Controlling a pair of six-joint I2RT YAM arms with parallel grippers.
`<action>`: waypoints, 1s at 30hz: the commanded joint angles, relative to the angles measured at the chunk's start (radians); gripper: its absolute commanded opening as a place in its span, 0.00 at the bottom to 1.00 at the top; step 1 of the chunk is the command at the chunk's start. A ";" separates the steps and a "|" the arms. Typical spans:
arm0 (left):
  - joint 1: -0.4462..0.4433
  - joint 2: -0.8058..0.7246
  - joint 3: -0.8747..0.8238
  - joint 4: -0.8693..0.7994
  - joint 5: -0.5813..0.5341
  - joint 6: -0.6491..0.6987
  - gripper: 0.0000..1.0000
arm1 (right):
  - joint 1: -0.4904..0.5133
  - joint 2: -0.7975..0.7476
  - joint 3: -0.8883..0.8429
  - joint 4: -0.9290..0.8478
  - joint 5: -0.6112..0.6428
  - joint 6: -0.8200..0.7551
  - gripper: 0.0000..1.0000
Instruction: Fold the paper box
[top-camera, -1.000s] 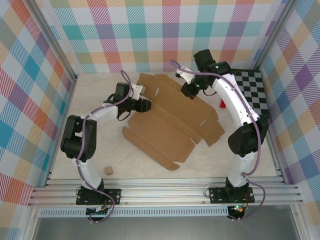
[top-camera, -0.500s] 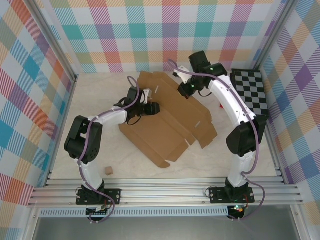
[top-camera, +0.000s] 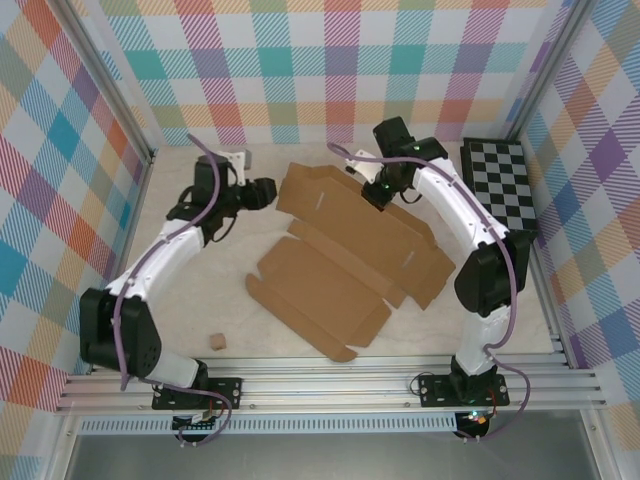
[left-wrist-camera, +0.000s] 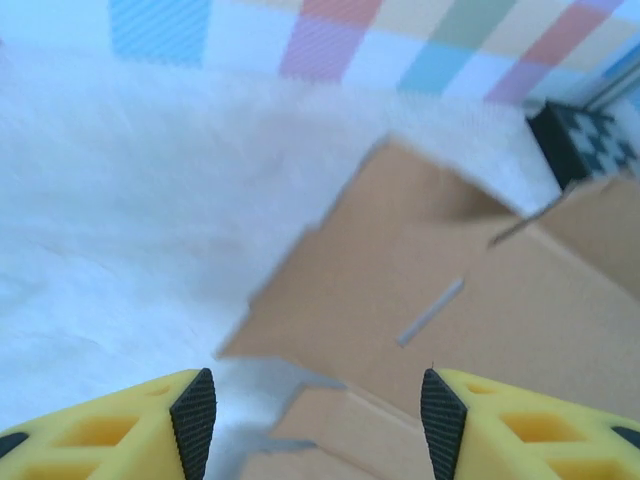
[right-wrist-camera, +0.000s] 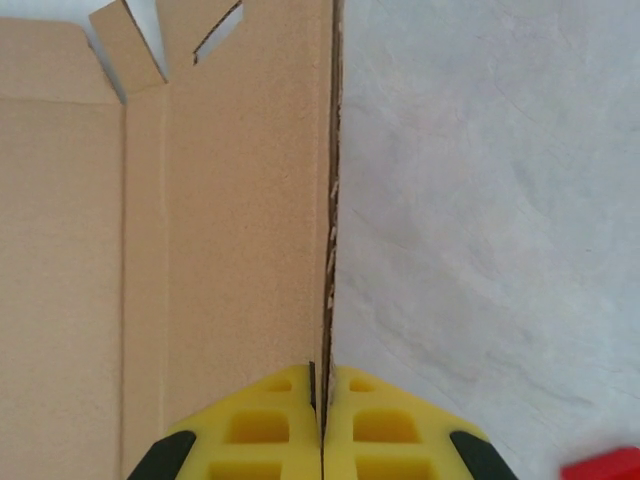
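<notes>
The paper box (top-camera: 345, 255) was seen as an unfolded brown sheet, with its far side held up off the white table (top-camera: 200, 310) and its flaps spread toward the near side. Its far edge was pinched between the closed fingers (right-wrist-camera: 280, 405) of the right gripper (top-camera: 378, 192). In the right wrist view that edge was seen end-on, running straight into the clamp. The left gripper (top-camera: 270, 192) was held spread and grasped nothing, just beside the sheet's far left corner. Open table was left on the left and near sides, where a tiny tan cube (top-camera: 216, 341) lay well apart from the sheet. On the right, a checkered board (top-camera: 500, 185) was set against the wall. A red object (right-wrist-camera: 605, 465) was cut off at the frame corner and could not be identified. The left wrist view was blurred, so contact with the cardboard could not be judged there.
</notes>
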 joint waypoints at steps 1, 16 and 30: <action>0.024 0.033 0.003 -0.049 0.007 0.132 0.60 | 0.021 -0.073 -0.038 0.049 0.085 -0.189 0.00; 0.166 0.093 -0.132 0.155 0.399 0.546 0.52 | 0.066 -0.227 -0.354 0.351 0.194 -0.539 0.00; 0.066 0.107 -0.266 0.225 0.424 0.603 0.53 | 0.122 -0.410 -0.741 0.913 0.231 -0.799 0.00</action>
